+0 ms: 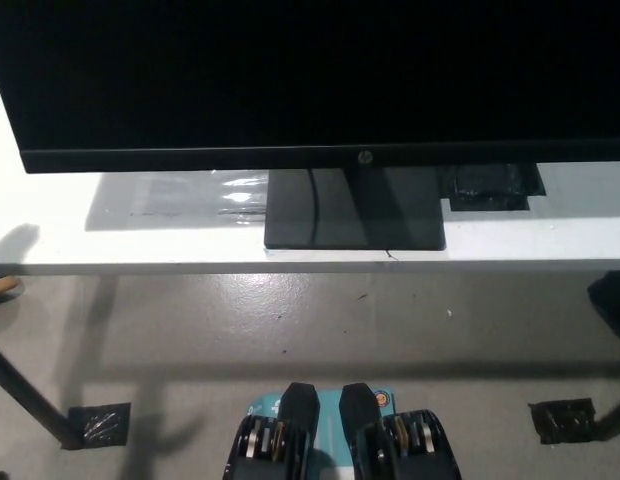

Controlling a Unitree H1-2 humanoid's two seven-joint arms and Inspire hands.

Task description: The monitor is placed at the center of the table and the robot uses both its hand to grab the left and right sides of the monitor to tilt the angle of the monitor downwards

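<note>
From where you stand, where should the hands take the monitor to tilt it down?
Grip the monitor by its left and right edges, one hand from each side. It is wide and pivots above its central stand, so upper side grips probably give the most leverage. Neither hand is in view.

Clear plastic (60, 225) left of the monitor (310, 80) stand (355, 210); black tape (490, 188) right.

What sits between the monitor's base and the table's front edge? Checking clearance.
Nothing: in the head view, only bare white table lies before the monitor base.

A lab-like workspace: bare concrete floor (320, 320) with tape marks (98, 424) under a white table (50, 235).
</note>
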